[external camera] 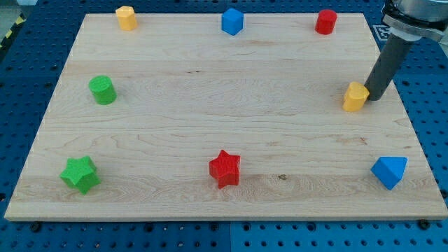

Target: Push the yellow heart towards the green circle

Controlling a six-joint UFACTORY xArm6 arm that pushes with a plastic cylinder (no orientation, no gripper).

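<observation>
Yellow heart (355,96) sits at the table's (210,119) right edge with your tool tip (372,96) touching its right side, no jaws to spread or pinch, so you're at contact: push straight left toward green circle (103,89).

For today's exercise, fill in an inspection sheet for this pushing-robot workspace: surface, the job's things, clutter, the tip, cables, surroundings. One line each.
Surface: wooden board, flat, eight blocks spread near its edges.
Job's things: yellow heart near the view's right edge; green circle far across at the view's left.
Clutter: yellow block, blue block and red cylinder along the top; green star, red star and blue triangle along the bottom.
Tip: my tip sits just right of the yellow heart, touching or nearly so.
Cables: nothing seen.
Surroundings: blue perforated table around the board.
</observation>
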